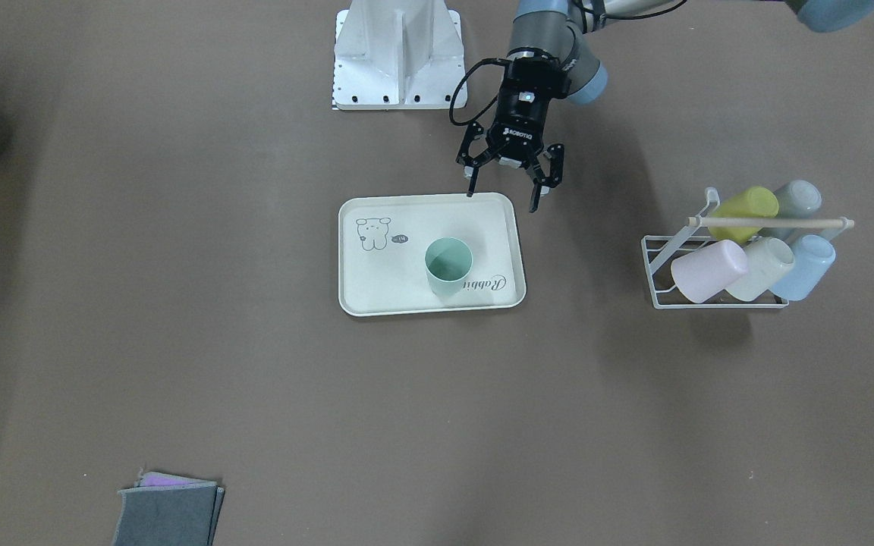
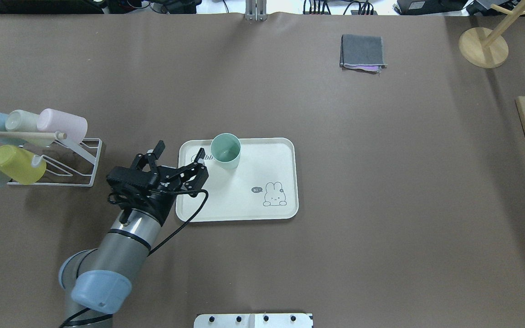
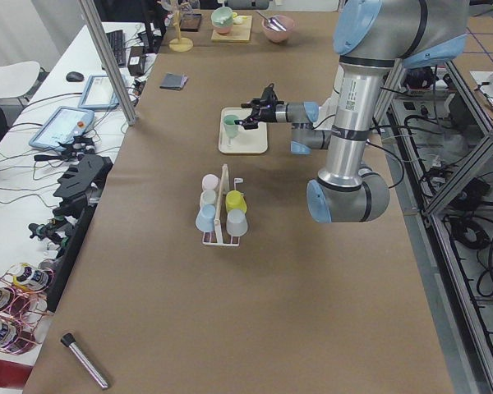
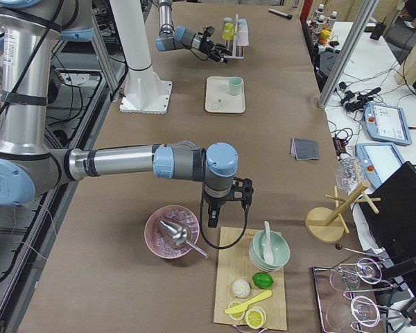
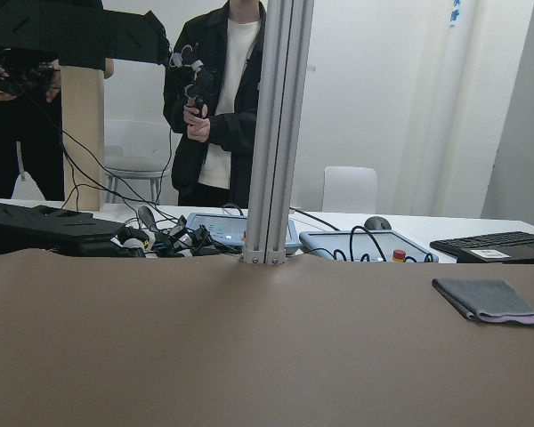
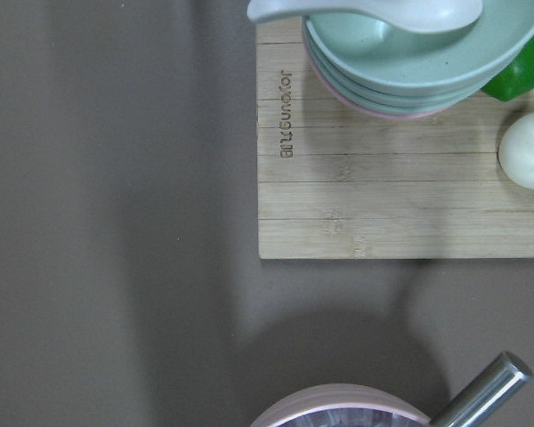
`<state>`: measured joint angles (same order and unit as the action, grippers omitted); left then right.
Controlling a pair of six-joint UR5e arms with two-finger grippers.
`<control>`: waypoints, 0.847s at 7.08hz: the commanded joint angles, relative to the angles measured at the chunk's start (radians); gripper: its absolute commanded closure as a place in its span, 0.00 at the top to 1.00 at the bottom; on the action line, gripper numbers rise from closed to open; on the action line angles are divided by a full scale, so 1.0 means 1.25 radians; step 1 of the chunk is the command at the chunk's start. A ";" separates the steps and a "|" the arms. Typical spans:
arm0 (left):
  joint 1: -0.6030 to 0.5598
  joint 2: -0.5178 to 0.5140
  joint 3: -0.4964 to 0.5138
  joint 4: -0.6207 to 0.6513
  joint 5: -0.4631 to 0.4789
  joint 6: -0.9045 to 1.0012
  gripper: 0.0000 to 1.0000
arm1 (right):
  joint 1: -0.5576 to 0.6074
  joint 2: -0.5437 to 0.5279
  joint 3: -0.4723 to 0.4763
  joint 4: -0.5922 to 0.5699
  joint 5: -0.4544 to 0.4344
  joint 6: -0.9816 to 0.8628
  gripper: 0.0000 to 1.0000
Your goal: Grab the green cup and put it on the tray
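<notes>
Midway between the long edges of the counter [image 2: 381, 182], the green cup [image 2: 225, 150] stands upright on the tray [image 2: 244, 209], close to the rim facing the operators. Above the tray's side toward the counter's left end, the left gripper [image 2: 179, 150] hovers empty, jaws spread wide, clear of the cup. Near the right end, the right gripper [image 4: 227, 208] hangs by a pink bowl [image 4: 152, 239] and a wooden board [image 6: 383, 213]; it is open and empty.

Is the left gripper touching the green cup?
Apart. Front-facing view shows the open left gripper at the tray rim, bare tray between it and the green cup.
</notes>
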<state>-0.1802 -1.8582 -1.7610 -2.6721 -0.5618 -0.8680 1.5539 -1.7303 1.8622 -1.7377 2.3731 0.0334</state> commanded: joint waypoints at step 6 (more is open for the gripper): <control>-0.373 0.301 -0.206 0.008 -0.436 -0.010 0.98 | 0.000 0.004 -0.001 0.001 -0.001 -0.001 1.00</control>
<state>-0.4901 -1.5287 -2.0197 -2.6718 -0.9200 -0.8713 1.5539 -1.7270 1.8612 -1.7365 2.3715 0.0322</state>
